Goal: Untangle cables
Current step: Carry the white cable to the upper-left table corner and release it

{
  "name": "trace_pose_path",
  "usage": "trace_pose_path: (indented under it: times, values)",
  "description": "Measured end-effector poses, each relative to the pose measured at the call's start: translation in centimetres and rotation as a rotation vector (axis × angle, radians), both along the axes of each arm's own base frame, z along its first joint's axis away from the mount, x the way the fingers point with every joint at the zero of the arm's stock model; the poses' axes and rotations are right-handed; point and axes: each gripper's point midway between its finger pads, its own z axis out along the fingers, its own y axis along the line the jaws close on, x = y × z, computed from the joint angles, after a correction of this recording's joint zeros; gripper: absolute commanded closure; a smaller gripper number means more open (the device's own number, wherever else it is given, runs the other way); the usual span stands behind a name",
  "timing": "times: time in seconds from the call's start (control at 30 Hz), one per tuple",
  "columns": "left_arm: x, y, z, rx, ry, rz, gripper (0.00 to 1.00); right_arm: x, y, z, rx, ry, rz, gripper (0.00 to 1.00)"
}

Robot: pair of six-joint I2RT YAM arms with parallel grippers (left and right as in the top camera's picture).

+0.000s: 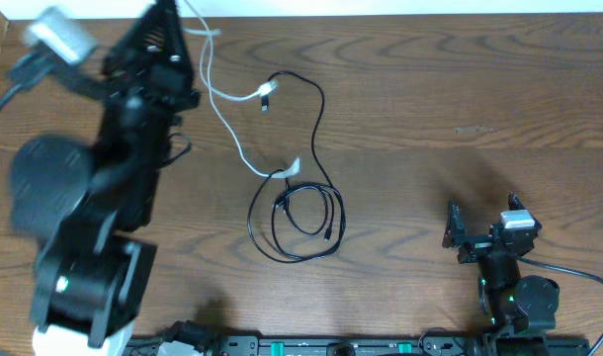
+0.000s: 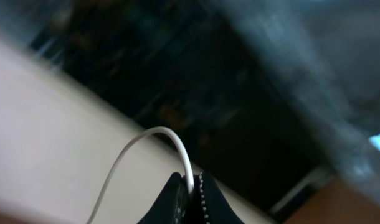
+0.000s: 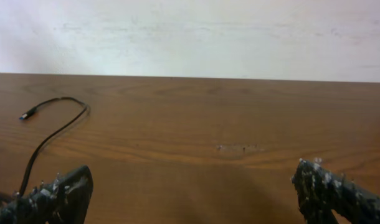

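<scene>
Left arm point(image 1: 94, 198), raised high over the table point(image 1: 430, 99), has its fingers point(image 2: 172, 200) pinching the white cable point(image 2: 156, 129), holding it up partway along. Both ends hang free beside the black cables point(image 1: 333, 222), which lie looped together, so little looks untangled yet. Right fingers point(image 3: 59, 193) stand spread, well apart from them.

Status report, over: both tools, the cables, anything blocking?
Left tool shut on white cable. Right tool open, empty, low at near right. Black cables coiled at centre, white end hanging over them. Nothing blocking.
</scene>
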Motion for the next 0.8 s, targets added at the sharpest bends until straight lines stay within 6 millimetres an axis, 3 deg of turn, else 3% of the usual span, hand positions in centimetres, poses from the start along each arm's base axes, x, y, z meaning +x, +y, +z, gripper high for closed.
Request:
trace_pose_path:
  times: [0.13,0.3,0.57,0.8]
  values:
    - [-3.9,1.1,3.1,-0.028,-0.118,-0.001,0.93,0.0,0.0,0.0,0.0,0.0,0.0,0.01]
    - [-5.2,1.7,3.6,0.048,-0.153,0.05,0.92,0.0,0.0,0.0,0.0,0.0,0.0,0.01]
    - [-2.6,3.2,-0.3,0.187,0.006,0.197,0.93,0.0,0.0,0.0,0.0,0.0,0.0,0.01]
    - [1.6,2.6,-4.2,0.291,0.141,0.229,0.93,0.0,0.0,0.0,0.0,0.0,0.0,0.01]
